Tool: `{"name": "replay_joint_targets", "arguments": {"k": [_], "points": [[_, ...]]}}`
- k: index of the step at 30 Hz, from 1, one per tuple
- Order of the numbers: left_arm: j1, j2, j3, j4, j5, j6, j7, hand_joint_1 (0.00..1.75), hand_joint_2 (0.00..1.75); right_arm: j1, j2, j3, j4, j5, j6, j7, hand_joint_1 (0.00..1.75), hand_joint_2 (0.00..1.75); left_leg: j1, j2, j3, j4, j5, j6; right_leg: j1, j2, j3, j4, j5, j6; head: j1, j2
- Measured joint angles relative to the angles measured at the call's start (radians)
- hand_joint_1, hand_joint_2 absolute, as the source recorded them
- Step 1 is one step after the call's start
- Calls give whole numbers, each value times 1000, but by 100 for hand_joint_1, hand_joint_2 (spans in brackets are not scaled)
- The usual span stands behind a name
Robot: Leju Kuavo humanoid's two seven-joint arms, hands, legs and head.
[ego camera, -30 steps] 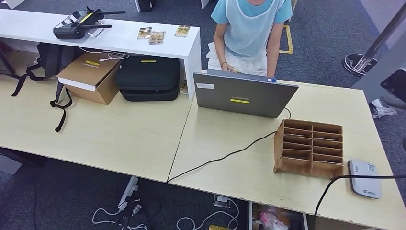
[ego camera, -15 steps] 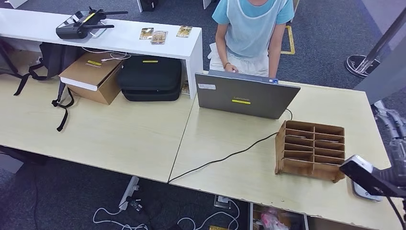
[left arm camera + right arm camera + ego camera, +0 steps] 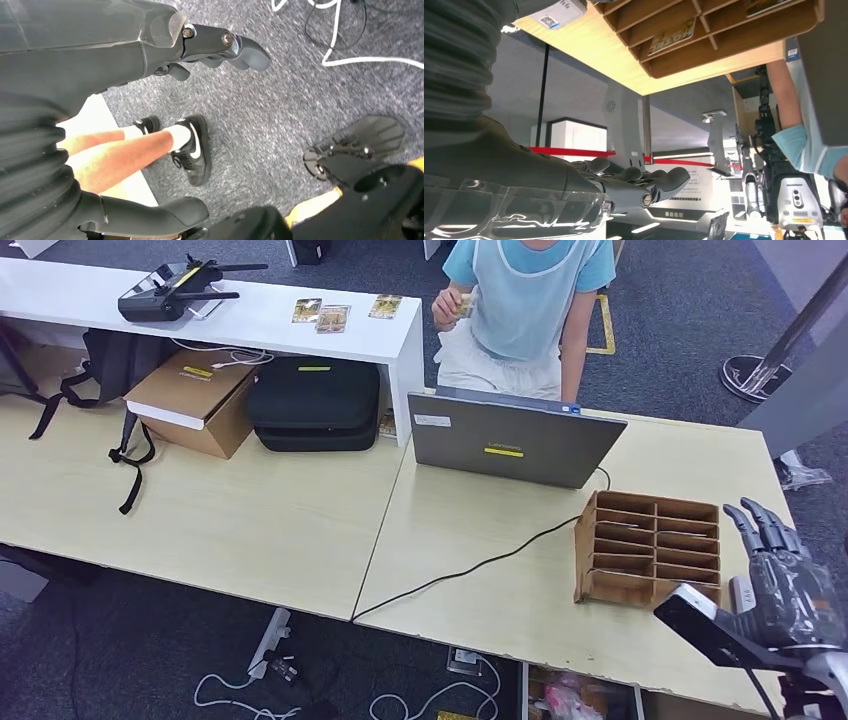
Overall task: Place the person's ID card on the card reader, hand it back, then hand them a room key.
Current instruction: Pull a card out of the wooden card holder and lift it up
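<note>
The right hand (image 3: 785,575) was dark grey, with segmented metallic fingers (image 3: 762,521) and a black, white-edged box-shaped block at its wrist. In the right wrist view the same hand (image 3: 634,186) showed a ribbed grey cover, rounded dark fingertips (image 3: 676,176), a round screw at a knuckle and a glossy clear shell over its back. The left hand (image 3: 150,45) had smooth dark grey plating, two silver screw heads along a finger (image 3: 235,47), a ribbed bellows-like cover and a thick thumb (image 3: 165,215). Its fingertips seemed rubbery.
</note>
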Motion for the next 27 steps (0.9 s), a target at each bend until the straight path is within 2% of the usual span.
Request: {"name": "replay_joint_targets", "arguments": {"k": [14,21,27], "points": [[2,13,5,-6,-7,3,0,0,175,-3,44,43,12,29,30,0,0,175,0,0,0,0,0,0,0,0,0,0,0,0,0,0],[3,14,20,-6,-25,1,0,0,175,-48,64,85,97,91,32,29,0,175,0,0,0,0,0,0,0,0,0,0,0,0,0,0],[4,13,30,-6,-31,-6,0,0,175,-98,66,97,192,94,31,30,0,175,0,0,0,0,0,0,0,0,0,0,0,0,0,0]]}}
